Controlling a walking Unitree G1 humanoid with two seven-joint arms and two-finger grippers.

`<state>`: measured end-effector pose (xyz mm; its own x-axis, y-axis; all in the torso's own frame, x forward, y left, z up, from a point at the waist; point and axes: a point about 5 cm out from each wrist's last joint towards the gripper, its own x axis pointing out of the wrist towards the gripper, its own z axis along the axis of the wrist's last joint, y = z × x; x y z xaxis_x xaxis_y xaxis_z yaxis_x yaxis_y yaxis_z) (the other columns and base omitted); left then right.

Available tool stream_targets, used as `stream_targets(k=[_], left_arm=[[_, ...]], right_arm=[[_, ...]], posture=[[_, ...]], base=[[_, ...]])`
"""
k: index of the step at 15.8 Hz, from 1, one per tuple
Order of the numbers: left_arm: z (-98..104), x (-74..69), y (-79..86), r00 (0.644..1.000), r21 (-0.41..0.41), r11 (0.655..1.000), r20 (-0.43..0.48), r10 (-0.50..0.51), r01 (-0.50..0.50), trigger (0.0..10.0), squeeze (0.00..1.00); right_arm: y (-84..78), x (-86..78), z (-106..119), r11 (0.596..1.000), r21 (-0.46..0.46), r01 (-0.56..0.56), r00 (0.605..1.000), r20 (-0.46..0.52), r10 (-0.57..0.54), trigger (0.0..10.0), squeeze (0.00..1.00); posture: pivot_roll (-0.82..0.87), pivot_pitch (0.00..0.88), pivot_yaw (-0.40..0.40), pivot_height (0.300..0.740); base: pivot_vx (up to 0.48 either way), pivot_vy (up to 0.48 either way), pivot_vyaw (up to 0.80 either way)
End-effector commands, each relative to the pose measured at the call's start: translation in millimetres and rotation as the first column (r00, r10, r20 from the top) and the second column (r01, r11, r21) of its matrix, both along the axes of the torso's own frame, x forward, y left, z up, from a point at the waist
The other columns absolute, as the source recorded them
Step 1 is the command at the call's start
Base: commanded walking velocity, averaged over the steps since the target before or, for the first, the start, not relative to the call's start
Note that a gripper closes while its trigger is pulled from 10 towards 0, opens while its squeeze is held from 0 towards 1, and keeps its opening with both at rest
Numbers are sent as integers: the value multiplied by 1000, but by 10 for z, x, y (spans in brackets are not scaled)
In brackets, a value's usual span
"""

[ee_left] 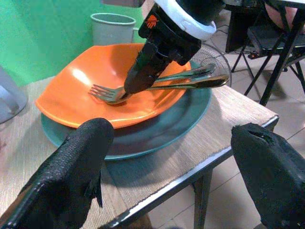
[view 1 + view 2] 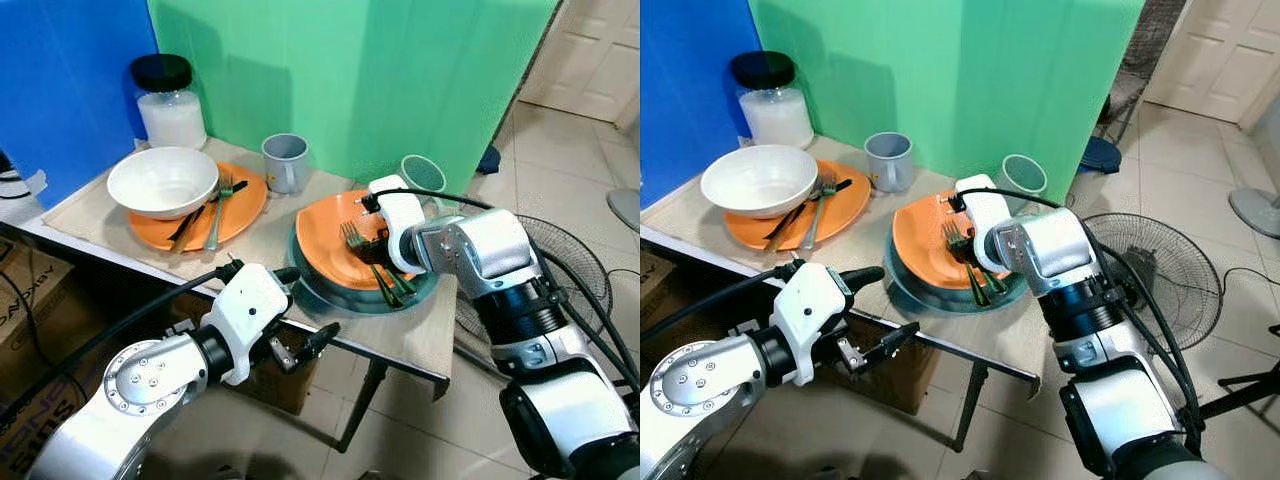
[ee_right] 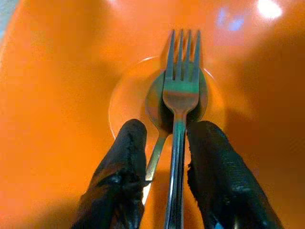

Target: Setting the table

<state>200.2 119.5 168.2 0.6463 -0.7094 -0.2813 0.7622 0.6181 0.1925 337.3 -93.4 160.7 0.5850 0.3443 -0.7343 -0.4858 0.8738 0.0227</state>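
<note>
Here, right end effector (image 3: 164,167) straddling fork (image 3: 180,90), spoon (image 3: 157,107)

A floor fan (image 2: 575,262) stands on the tiled floor (image 2: 560,160); cardboard boxes (image 2: 30,300) sit below, and a white door (image 2: 590,50) is behind.

Right pincer (image 3: 164,164) fingers close together, angled down, left pincer (image 2: 300,312) spread wide

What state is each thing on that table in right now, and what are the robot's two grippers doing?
Jar: upright, lid on.
White bowl: upright on far orange plate.
Grey mug: upright.
Near orange plate: stacked on green plate.
Fork and spoon: lying in near orange plate.
Right gripper: fingers astride fork and spoon.
Left gripper: open, off table edge.
</note>
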Motion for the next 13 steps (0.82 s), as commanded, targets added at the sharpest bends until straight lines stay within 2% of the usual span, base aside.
stream_targets(k=[1, 2, 3, 10, 13], left_arm=[[23, -13, 8, 1000, 3, 1000, 8, 6, -6, 10000, 0], [22, -15, 4, 1000, 3, 1000, 8, 3, -3, 10000, 0], [22, -15, 6, 1000, 5, 1000, 8, 1, -1, 10000, 0], [25, -5, 5, 1000, 9, 1000, 6, -12, 12, 10000, 0], [30, -2, 9, 1000, 8, 1000, 8, -10, 10, 10000, 0]], right_arm=[[-30, 30, 17, 1000, -18, 14, 1000, 19, -13, 2196, 0], [-47, 40, -18, 999, -27, 25, 1000, 19, -25, 1373, 0], [-53, 38, -55, 999, -35, 30, 999, 13, -29, 78, 0], [-65, 42, -84, 999, -41, 30, 1000, 0, -30, 0, 0], [-47, 56, -6, 999, 10, 33, 999, 0, -33, 0, 0]], posture=[[-62, 28, -81, 740], [-62, 26, -81, 740], [-60, 21, -79, 740], [-62, 18, -76, 740], [-62, 19, -74, 740]], base=[[0, 0, 0], [0, 0, 0], [0, 0, 0], [0, 0, 0], [0, 0, 0]])
